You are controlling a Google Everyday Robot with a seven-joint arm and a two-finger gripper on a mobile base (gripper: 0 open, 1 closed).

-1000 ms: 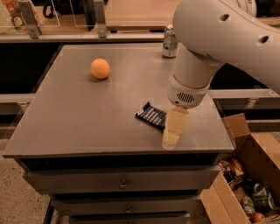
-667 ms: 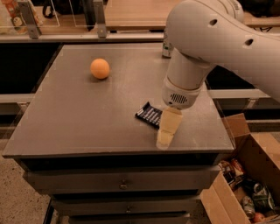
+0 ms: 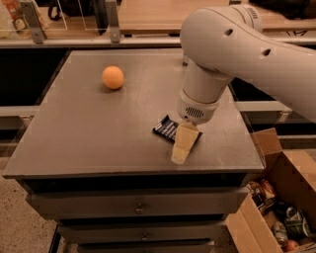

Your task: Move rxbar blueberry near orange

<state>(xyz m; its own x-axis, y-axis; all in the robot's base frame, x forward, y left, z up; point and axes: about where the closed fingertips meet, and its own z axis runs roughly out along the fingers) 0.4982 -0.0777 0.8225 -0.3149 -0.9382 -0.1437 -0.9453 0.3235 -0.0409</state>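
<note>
- bar [image 3: 167, 129]: dark navy wrapper with pale print, lying flat on the front right part of the table, at a slant to the table's edges. Its left end shows plainly; its right end peeks out past the gripper's right side.
- gripper [image 3: 180, 148]: pale tan, pointing down and toward the table's front edge, right over the bar's right half. Its tip reaches past the bar, near the front edge. Whether it is spread, pressed together or pinching the bar cannot be told from this view, nor whether it touches the wrapper.
- orange [image 3: 113, 77]: round and plain, sitting on the back left part of the table, well apart from the bar and the gripper, with bare grey top between them.
- table [image 3: 89, 133]: flat grey top, roughly square. Below its front edge are drawers [image 3: 140, 208] with small pulls.
- arm [image 3: 237, 47]: thick and white, coming in from the upper right and bending down to a round wrist [image 3: 196, 112] with a vent grille just above the gripper. It hides the table's back right corner.
- box [image 3: 269, 143]: open cardboard, on the floor to the right of the table, holding cans and other small items too dim to name.
- counter [image 3: 148, 15]: wooden, running behind the table.
</note>
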